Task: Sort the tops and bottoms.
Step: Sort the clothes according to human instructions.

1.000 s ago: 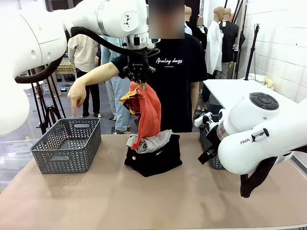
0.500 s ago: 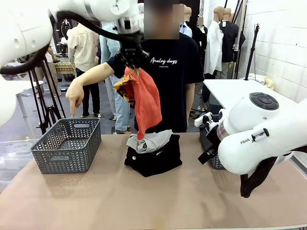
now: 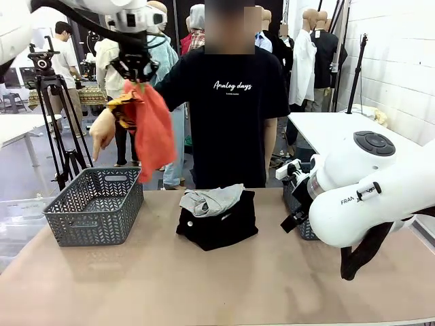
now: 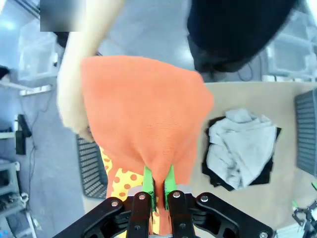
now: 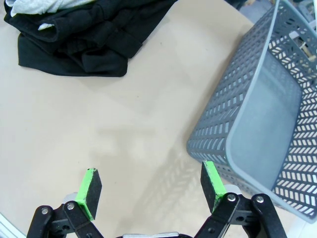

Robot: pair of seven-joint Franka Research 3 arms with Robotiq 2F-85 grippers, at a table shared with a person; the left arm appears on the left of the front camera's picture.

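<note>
My left gripper hangs high, just right of the left basket, shut on the red-orange top, which dangles free with its yellow patch at the left. In the left wrist view the green pads pinch the red-orange top at its upper edge. The pale grey top lies on the black bottoms at the table's middle; the same grey top shows from above. My right gripper stands open over bare table, between the black bottoms and a grey basket.
A person in a black T-shirt stands at the far side, one hand pointing down over the left basket. A second grey basket sits at the right, partly behind my right arm. The front of the table is free.
My left gripper has carried the red-orange top up off the pile and leftward, toward the left basket. The right arm has not moved.
</note>
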